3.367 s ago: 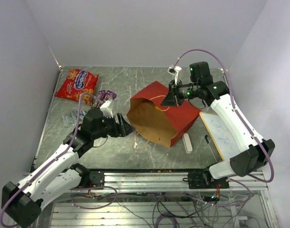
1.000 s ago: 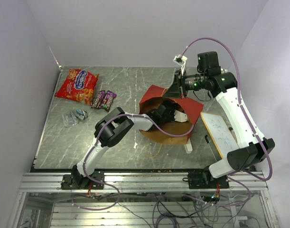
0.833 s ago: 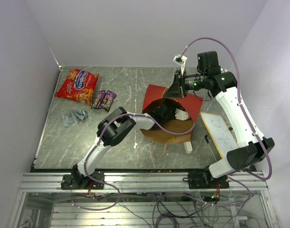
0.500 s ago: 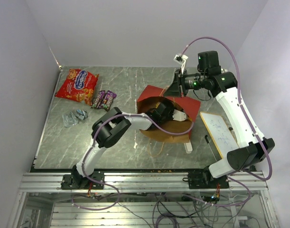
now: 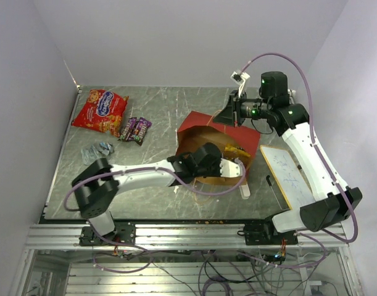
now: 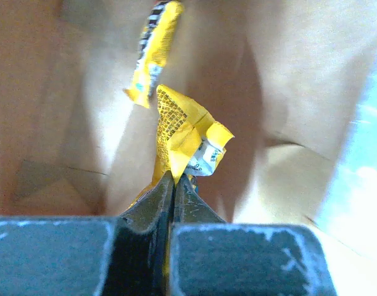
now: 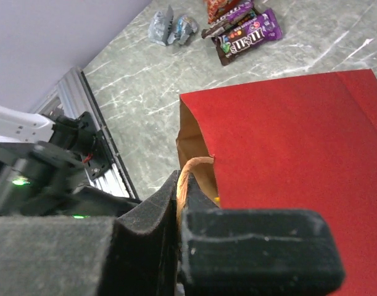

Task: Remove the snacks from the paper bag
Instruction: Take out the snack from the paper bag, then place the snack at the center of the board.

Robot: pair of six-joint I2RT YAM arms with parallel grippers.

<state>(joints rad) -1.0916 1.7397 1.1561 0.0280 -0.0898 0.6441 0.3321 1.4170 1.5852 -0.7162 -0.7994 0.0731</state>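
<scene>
The paper bag is lying on its side on the table, red outside up. Its open mouth is facing the arm bases and showing the brown inside. The left gripper is reaching into this mouth, and its jaws are pressing together on the lower edge of a crumpled yellow pack inside the bag. A second yellow pack is lying deeper in the bag, beyond the first one. Whether the two are touching is hard to tell from the wrist view.

The right gripper is sitting at the far upper rim of the bag, and its jaws are pinching the thin tan loop handle, with that rim raised off the table.

Left of the bag and well apart from it, the dark purple candy packs are lying flat. The red-orange chip bag is resting further left, toward the back wall. The clear crinkly wrapper is lying further left than the candy packs, on the near side of them. Just beside the bag's near right corner the white eraser is lying, and the small whiteboard is sitting near the bag's right side.
</scene>
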